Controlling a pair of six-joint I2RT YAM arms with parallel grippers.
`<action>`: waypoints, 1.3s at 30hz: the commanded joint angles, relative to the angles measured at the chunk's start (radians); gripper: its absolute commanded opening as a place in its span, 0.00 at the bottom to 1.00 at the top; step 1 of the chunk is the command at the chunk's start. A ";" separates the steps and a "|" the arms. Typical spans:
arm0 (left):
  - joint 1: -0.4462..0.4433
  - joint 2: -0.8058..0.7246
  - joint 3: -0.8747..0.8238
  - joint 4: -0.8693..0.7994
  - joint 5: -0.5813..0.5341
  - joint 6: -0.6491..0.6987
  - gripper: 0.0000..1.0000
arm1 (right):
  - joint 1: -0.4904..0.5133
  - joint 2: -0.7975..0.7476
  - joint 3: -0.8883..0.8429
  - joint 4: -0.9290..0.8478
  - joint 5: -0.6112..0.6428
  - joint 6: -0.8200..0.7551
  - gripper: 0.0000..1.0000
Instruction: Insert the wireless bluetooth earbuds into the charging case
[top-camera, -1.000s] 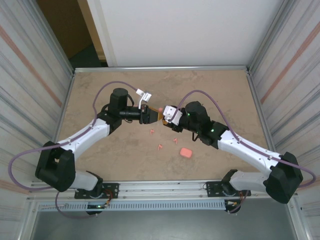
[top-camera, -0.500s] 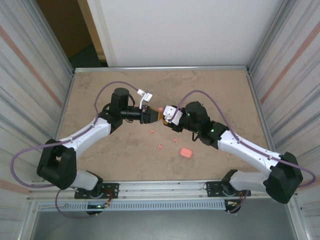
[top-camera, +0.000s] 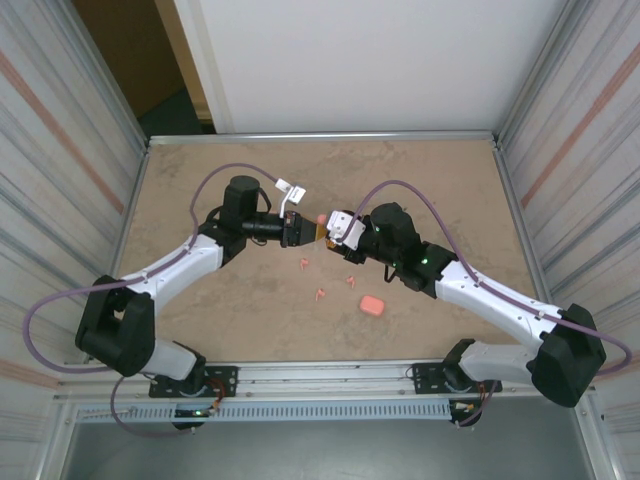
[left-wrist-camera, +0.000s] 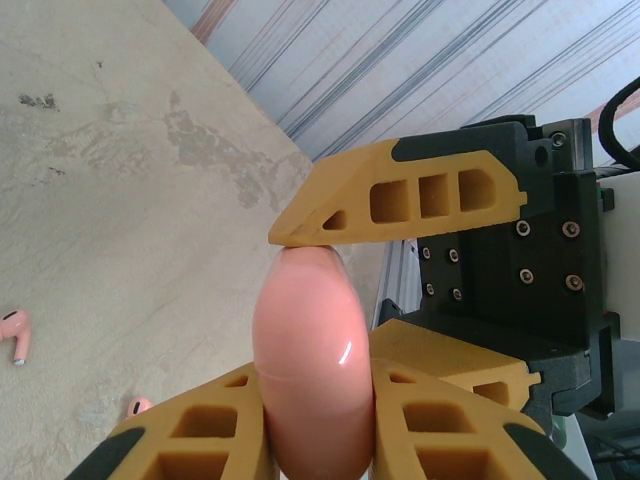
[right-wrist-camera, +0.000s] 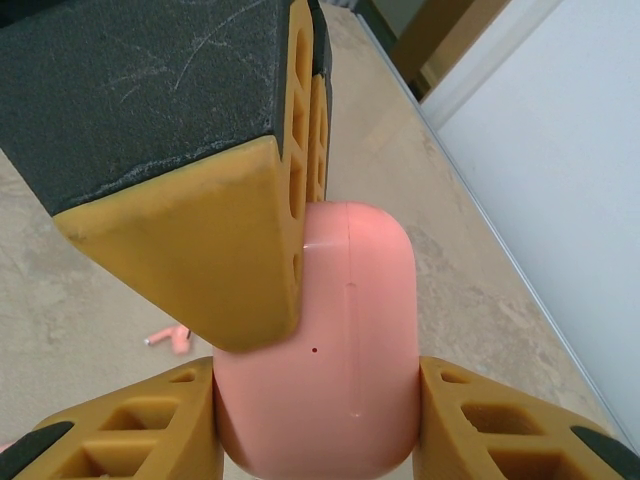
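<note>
my left tool (left-wrist-camera: 318, 368) is pinched narrow on the pink charging case (left-wrist-camera: 305, 300), held above the counter (top-camera: 450, 185). my right tool (right-wrist-camera: 315, 368) grips the same case from the opposite side. the earbuds (top-camera: 320, 293) lie loose on the counter below, near a second pink case (top-camera: 371, 304).

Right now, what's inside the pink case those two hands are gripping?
Nothing inside shows: the pink case is shut, just smooth shell and a seam line. Whether anything sits in it is hidden.

A robot lab cell: corrugated panel walls (top-camera: 60, 150) fence a tan tabletop (top-camera: 250, 325), arms (top-camera: 180, 268) bolted to an aluminium rail (top-camera: 330, 372).
</note>
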 joint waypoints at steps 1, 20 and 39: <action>-0.007 -0.004 0.016 0.027 0.028 0.016 0.11 | -0.008 -0.029 -0.004 0.008 -0.029 0.043 0.44; 0.066 -0.179 -0.233 0.425 -0.146 0.013 0.00 | -0.192 -0.168 -0.158 0.243 -0.377 0.442 0.98; 0.064 -0.292 -0.431 0.824 -0.237 0.152 0.00 | -0.173 -0.017 -0.007 0.418 -0.612 0.833 1.00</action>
